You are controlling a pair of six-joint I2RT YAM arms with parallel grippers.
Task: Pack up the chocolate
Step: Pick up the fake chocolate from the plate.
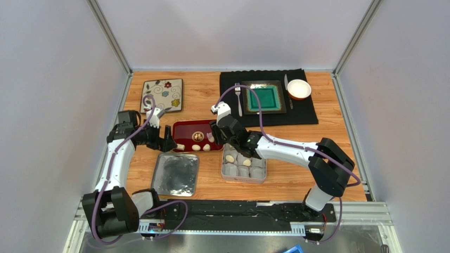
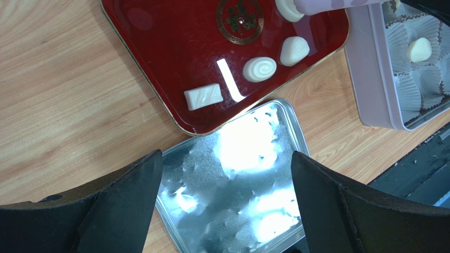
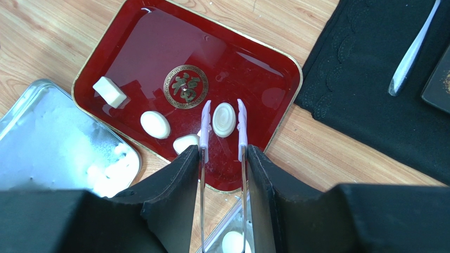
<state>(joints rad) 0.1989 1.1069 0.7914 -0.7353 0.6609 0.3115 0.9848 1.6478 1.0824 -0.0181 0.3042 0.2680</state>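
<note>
Landmark: black placemat [image 1: 269, 113] at the table's far right.
Green square plate [image 1: 261, 97]: centred on the placemat.
Fork [image 1: 238, 99]: on the placemat, left of the plate.
White bowl [image 1: 299, 89]: placemat's far right corner.
Floral tile [image 1: 162, 95]: left of the placemat, on wood.
</note>
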